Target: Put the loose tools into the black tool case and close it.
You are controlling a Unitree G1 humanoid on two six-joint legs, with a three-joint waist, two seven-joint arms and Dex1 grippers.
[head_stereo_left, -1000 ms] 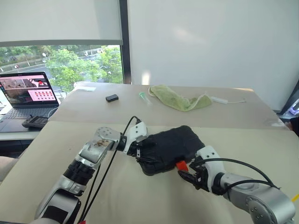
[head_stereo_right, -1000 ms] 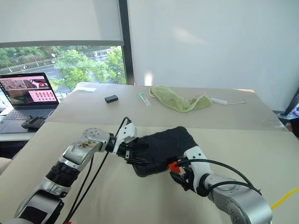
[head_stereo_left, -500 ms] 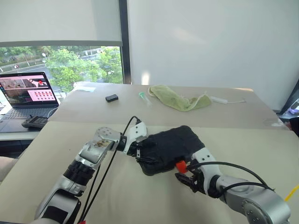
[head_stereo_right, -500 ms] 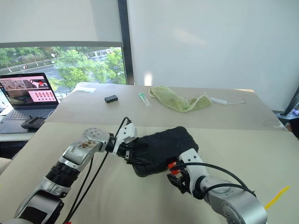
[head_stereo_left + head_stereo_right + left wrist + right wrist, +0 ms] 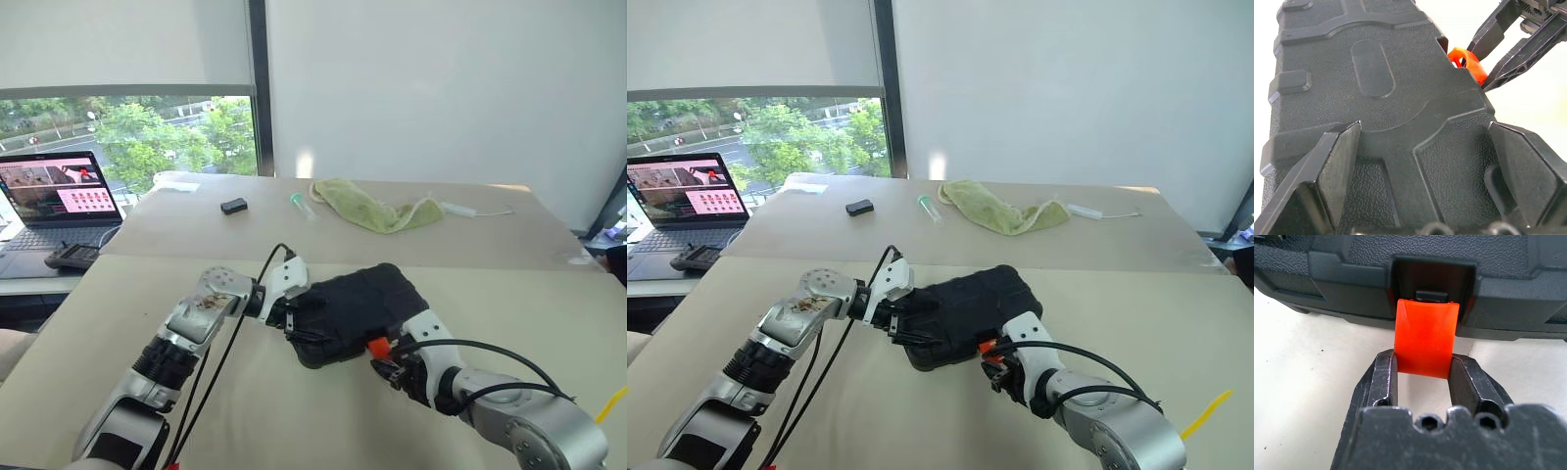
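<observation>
Both arms were silver-grey metal with ribbed black joint sections and white shells at the wrists. Loose black cables looped along each forearm. The left tool (image 5: 294,315) and right tool (image 5: 384,366) each carried two black fingers (image 5: 1385,377), scuffed at the edges, on a black base with two socket screws.

the closed black tool case (image 5: 965,315) lies on the surface (image 5: 1176,323); the left gripper (image 5: 904,321) is at its left end, the right gripper (image 5: 994,362) at its orange latch (image 5: 987,345).

Office or lab, laptop (image 5: 61,199) on side desk, window (image 5: 127,132) with roller blind, plain tables (image 5: 509,245)
</observation>
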